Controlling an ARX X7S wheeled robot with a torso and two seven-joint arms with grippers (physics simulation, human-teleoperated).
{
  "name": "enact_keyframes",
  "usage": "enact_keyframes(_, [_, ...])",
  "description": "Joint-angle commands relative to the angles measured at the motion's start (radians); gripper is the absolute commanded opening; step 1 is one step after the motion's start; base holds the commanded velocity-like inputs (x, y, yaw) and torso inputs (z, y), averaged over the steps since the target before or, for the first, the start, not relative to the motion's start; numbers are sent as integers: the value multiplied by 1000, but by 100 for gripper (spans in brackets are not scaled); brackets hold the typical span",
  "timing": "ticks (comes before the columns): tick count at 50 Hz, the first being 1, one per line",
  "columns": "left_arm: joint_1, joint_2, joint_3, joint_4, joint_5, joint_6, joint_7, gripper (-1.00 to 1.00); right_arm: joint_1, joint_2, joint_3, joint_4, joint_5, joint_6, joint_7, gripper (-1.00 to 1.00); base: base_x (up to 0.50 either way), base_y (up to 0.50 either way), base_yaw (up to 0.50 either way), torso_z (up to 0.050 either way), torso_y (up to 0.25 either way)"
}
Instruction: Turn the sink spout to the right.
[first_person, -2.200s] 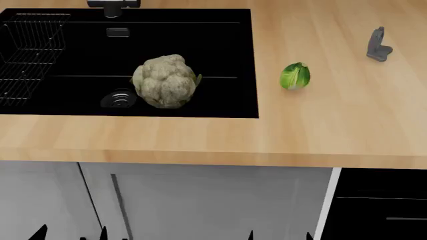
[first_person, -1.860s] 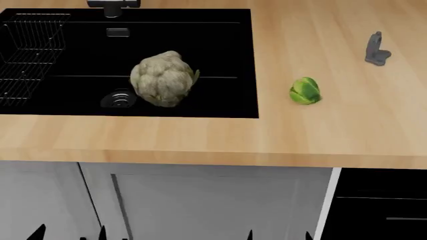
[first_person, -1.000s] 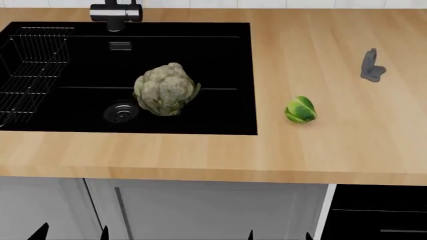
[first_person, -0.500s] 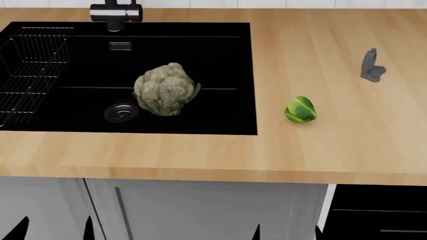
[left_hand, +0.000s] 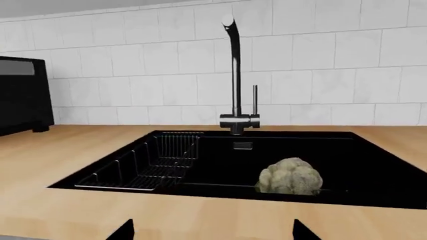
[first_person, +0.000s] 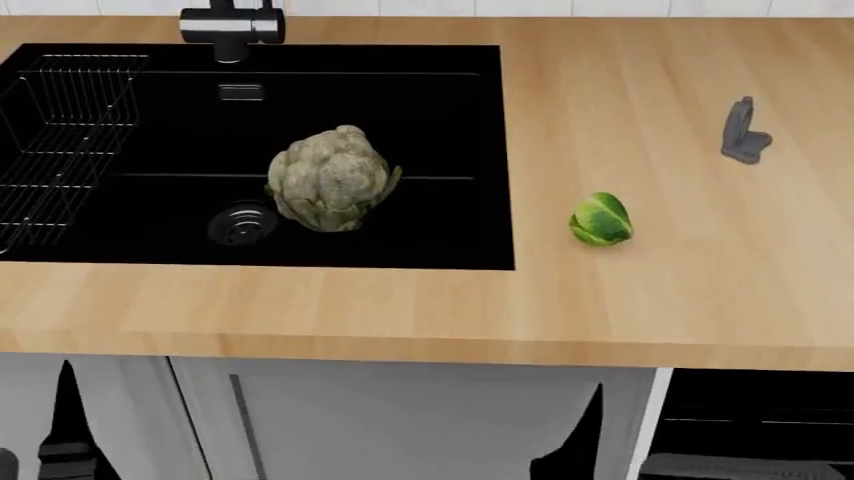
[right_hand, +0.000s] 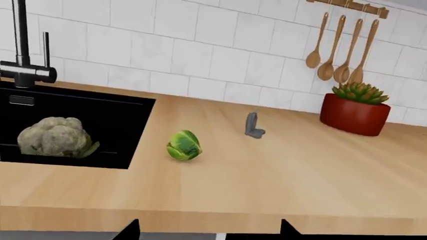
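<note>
Left claw: only two dark tips visible at frame edge, spread apart, grasping nothing. Right claw: same, released. Both low, in front of table, well apart from target.

Sink spout at back rim of sink, behind cauliflower.

Judgement: rigid metal, smooth, likely slippery; pivots on fixed base. Best hold: short thick outlet cylinder, not thin lever rod.

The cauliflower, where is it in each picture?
Head view: cauliflower in the sink, beside the drain.
Left wrist view: cauliflower in the basin, beyond the sink spout.
Right wrist view: cauliflower in the basin, beside the counter edge.
Shared landmark: the spout.
</note>
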Motion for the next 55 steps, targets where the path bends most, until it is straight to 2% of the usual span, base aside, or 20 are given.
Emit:
enact_keyframes(1, [-26,-45,-56,156,-26,-147,-45,100,43,18,81,-123,47,131,13,100,0,0,0,0,0])
enact_keyframes(3, [-43,-57,-64,194,-27,-185,-54,100,54,60,32,-121,-25,141,36,100,0,0,0,0,0])
enact_keyframes(11, [-93,-82,-107,258,-59,-268,-65,100,65,68,87,-168,14,179,28,100,0,0,0,0,0])
enact_keyframes(30, [-202,-125,-166,447,-152,-490,-98,100,211,132,129,-305,43,400,18,100,0,0,0,0,0])
enact_keyframes(38, [-317,-147,-179,522,-233,-633,-117,100,205,143,154,-335,50,419,16,100,0,0,0,0,0])
enact_keyframes(45, [-379,-159,-165,483,-257,-658,-125,100,228,144,155,-336,57,435,16,100,0,0,0,0,0])
enact_keyframes(55, [-533,-173,-124,359,-244,-681,-130,100,351,159,113,-295,61,481,11,100,0,0,0,0,0])
